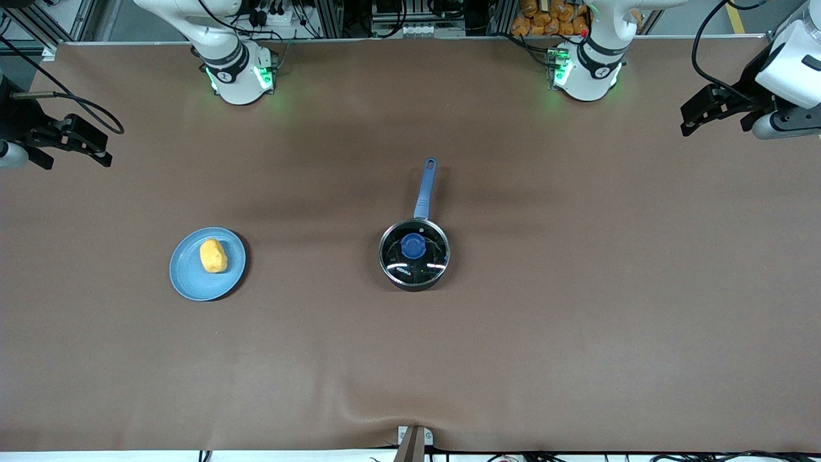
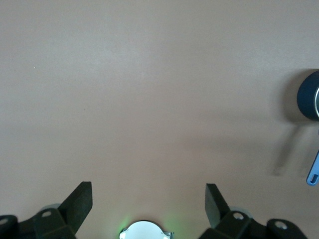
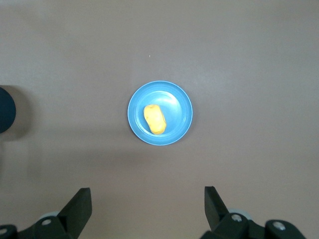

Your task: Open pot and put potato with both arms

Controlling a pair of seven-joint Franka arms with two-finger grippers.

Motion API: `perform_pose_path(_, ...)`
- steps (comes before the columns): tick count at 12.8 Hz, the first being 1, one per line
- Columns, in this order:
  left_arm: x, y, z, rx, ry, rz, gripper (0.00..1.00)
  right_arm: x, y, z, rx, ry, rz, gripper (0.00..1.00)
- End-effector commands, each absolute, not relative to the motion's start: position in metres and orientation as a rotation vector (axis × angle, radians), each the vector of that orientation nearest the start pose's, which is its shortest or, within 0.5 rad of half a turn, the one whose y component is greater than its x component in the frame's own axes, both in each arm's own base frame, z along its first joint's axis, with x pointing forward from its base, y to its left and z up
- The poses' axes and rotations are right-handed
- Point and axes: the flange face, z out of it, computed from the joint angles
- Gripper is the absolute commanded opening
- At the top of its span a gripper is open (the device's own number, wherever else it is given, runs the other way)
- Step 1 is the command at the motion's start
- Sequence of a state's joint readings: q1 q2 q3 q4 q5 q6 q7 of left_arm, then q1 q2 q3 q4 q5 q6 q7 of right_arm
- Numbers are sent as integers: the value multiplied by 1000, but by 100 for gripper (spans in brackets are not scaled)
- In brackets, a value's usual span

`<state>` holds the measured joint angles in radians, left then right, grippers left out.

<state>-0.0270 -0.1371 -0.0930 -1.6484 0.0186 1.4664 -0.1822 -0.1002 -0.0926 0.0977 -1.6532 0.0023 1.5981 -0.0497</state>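
Note:
The black pot (image 1: 411, 281) stands mid-table, its glass lid (image 1: 431, 255) with a blue knob (image 1: 413, 246) on it and its blue handle (image 1: 424, 189) pointing toward the robots' bases. The yellow-orange potato (image 1: 213, 255) lies on a light-blue plate (image 1: 192, 282) toward the right arm's end. My right gripper (image 1: 102, 151) is open and empty, up over the table's right-arm end; its wrist view shows the potato (image 3: 154, 118) on the plate (image 3: 177, 107). My left gripper (image 1: 689, 122) is open and empty over the left-arm end; its wrist view catches the pot's side (image 2: 309, 94) and handle tip (image 2: 314, 172).
A brown cloth (image 1: 577, 321) covers the whole table. The two arm bases (image 1: 237, 70) (image 1: 587, 67) stand along the edge farthest from the front camera. A small bracket (image 1: 414, 439) sits at the nearest edge.

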Motion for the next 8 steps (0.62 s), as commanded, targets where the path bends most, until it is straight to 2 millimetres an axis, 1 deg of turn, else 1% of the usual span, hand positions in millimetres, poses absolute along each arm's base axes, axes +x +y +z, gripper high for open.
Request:
perform_pose_path(1, 496, -59, 659, -3083, -79, 55, 100, 535, -7, 645, -3158, -102, -104, 100)
perform_pose_path(4, 496, -60, 660, -3084, -74, 51, 100, 534, -7, 650, -3158, -80, -102, 100)
perform_pose_path(6, 496, -63, 665, -3091, -76, 33, 100, 535, -7, 649, -3158, -85, -100, 100)
perform_pose_path(7, 496, -62, 669, -3096, -82, 22, 100, 536, -3, 651, -3157, -97, -105, 100)
perform_pose_path(8, 498, -63, 668, -3098, -80, 25, 100, 537, -1, 649, -3156, -104, -84, 100)
